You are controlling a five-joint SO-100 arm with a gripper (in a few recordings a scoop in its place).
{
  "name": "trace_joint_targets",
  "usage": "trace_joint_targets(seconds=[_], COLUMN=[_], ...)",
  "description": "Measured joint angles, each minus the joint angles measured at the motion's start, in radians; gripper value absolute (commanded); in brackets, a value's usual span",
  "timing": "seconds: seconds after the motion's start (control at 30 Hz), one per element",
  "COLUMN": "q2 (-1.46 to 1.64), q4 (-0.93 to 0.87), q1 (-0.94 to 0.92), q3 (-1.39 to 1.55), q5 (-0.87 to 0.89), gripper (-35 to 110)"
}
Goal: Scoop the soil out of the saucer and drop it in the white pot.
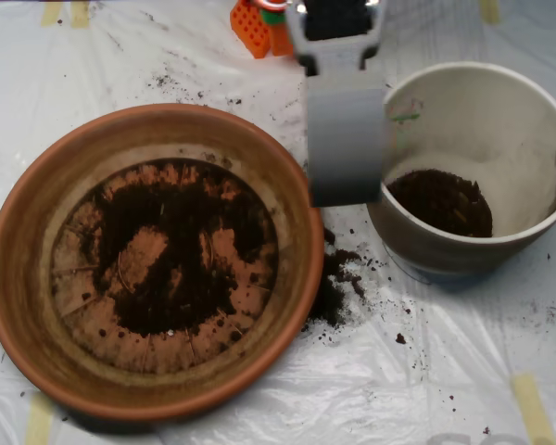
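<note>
We find the saucer (18, 278) on the left of the scene, resting on a white plastic sheet (445, 371). A thin, patchy layer of the soil (181, 250) covers the middle of its ridged base, with bare terracotta showing through in a central patch and around the outer ring.

The white pot (528, 102) stands to the right, apart from the saucer. A mound of dark soil lies at its bottom, toward the near-left side, and we note a small green mark on the inner wall near the left rim.

The scoop (346, 139) hangs between the two vessels, its grey shell overlapping the pot's left rim and just beside the saucer's right rim. From above we see only its closed-looking outer back; we cannot tell whether the shells are parted or carrying anything.

Spilled soil (338, 283) lies on the sheet between saucer and pot, with finer crumbs scattered about. An orange block (255, 26) sits at the far edge. Yellow tape strips (530, 403) hold the sheet.
</note>
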State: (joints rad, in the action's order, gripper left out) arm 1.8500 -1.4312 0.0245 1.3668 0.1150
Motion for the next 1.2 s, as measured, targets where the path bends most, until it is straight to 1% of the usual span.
trace_joint_targets(seconds=[0.13,0.4,0.57,0.83,1.0,1.2], q2=[0.021,0.130,0.141,-0.115,-0.345,-0.451], q4=[0.040,0.199,0.311,0.471,0.469,0.456], q1=[-0.103,-0.278,-0.396,-0.597,-0.650,-0.673], q3=[0.091,0.502,0.670,0.683,0.583,0.471], q5=[-0.021,-0.094,-0.084,0.012,-0.005,-0.018], gripper=[40,40,41,40,39,40])
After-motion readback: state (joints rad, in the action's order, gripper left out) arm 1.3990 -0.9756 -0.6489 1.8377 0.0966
